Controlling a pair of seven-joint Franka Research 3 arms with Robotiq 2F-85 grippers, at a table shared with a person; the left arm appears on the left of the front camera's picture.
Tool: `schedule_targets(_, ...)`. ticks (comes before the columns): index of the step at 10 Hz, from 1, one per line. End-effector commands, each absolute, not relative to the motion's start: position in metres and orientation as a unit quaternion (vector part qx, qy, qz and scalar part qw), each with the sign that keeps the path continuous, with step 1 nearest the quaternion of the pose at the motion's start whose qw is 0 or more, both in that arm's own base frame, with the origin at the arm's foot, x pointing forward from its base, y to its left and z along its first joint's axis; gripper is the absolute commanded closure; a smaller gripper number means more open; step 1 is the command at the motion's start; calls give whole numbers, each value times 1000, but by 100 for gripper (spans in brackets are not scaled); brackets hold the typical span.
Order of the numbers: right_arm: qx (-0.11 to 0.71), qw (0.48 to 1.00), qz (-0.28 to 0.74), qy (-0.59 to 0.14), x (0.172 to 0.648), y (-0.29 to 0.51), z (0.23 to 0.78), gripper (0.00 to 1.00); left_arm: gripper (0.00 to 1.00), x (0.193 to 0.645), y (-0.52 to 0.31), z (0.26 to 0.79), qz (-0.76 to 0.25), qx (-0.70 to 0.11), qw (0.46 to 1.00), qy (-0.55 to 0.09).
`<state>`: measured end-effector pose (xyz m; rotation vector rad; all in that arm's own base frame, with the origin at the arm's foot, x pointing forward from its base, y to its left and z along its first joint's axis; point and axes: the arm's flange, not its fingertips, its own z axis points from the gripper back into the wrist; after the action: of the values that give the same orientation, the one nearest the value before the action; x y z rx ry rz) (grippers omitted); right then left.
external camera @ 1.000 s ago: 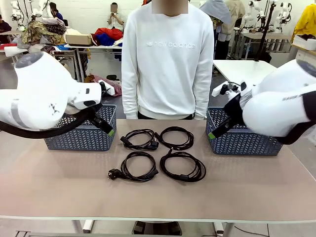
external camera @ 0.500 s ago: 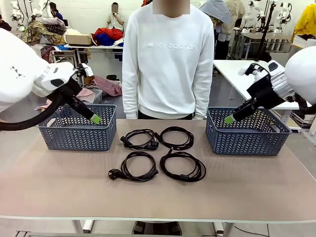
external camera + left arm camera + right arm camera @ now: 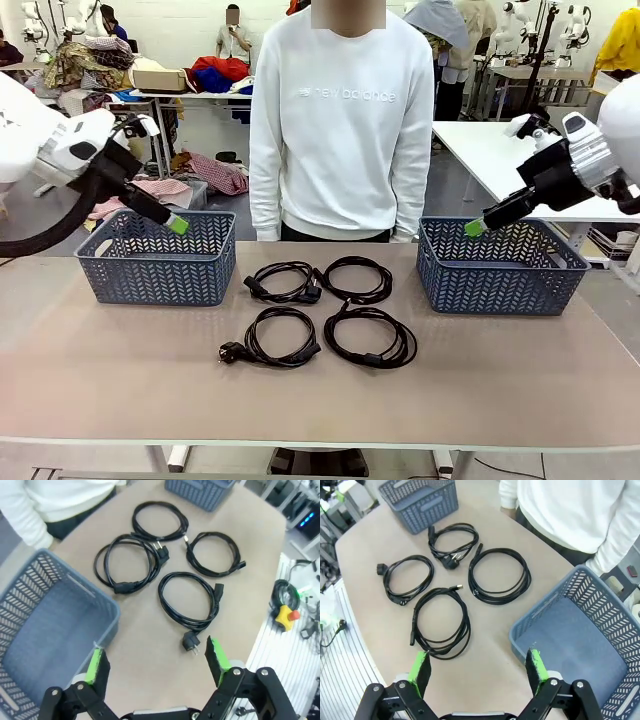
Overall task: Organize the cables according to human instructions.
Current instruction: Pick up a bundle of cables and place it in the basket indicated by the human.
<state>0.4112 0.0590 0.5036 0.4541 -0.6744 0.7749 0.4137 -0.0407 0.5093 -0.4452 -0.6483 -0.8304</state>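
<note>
Above the left basket (image 3: pixel 150 280), we see the left gripper (image 3: pixel 178 224) with its green-padded jaws spread wide and holding nothing; since the earlier frames it has lifted and drawn back toward its own side. Opposite, the right gripper (image 3: pixel 474 228), likewise spread and empty-handed, has risen over the inner corner of the right basket (image 3: pixel 500 290). Between the baskets, the cables (image 3: pixel 280 337) lie unmoved on the table (image 3: pixel 120 380), four coils in two rows of two. Each basket's inner end wall lies between its gripper and the coils. A person (image 3: pixel 340 150) in a white sweatshirt stands at the far edge.
</note>
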Motion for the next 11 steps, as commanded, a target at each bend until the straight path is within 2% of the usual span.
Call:
schedule_targets(1,217,837,380,-329,417,59,502,0,0,423,-34,511,-391,-216,839,-310)
schedule_targets(11,217,845,368,-321,412,58,504,0,0,414,-41,509,-393,-211,841,-307)
